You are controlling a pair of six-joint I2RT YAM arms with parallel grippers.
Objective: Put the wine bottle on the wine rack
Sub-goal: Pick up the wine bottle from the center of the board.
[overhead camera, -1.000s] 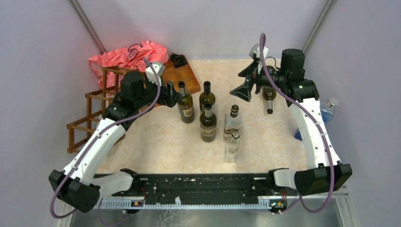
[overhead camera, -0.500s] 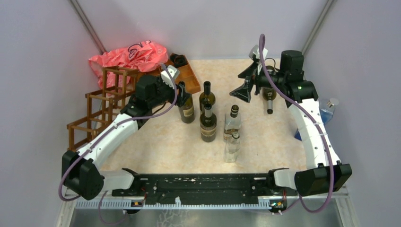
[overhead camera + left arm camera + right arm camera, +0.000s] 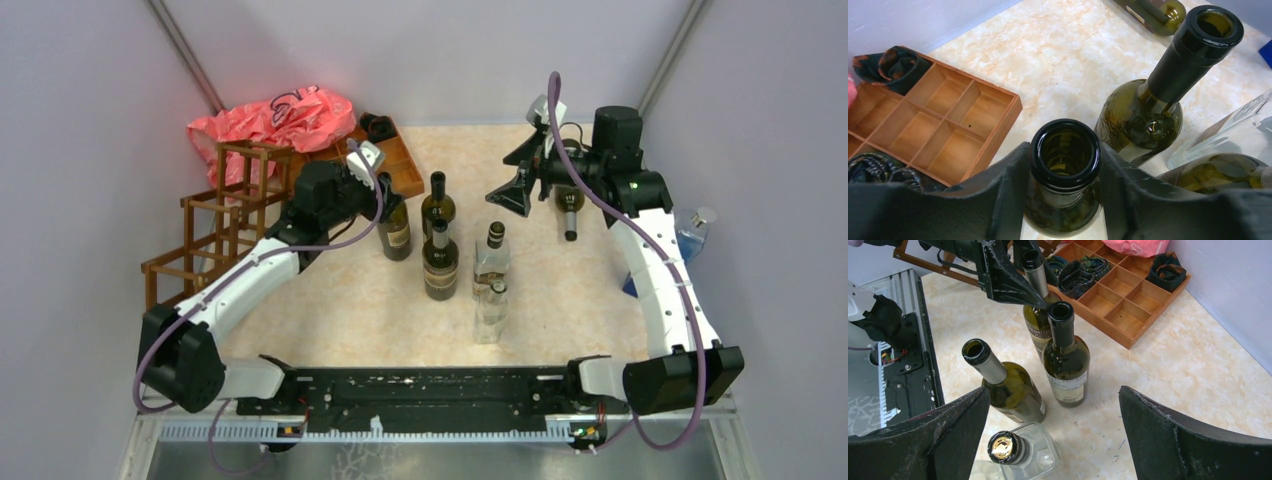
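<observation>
Left jaws advanced onto wine bottle (image 3: 1064, 180) — neck clasped between them; right jaws wide, empty.

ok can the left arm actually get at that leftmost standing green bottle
Looks like yes. The left gripper straddles the neck of the green bottle, a finger close on each side, and the neighbouring bottle stands clear of them. Whether the grip has clamped is unclear.

- Left gripper (image 3: 381, 192) is right at the neck of the upright wine bottle (image 3: 397, 232), with the wine rack (image 3: 200, 235) off to its left.
- Right gripper (image 3: 516, 176) has its jaws spread wide, near a lying bottle (image 3: 570, 208).
- Four more bottles (image 3: 440, 265) stand mid-table.
</observation>
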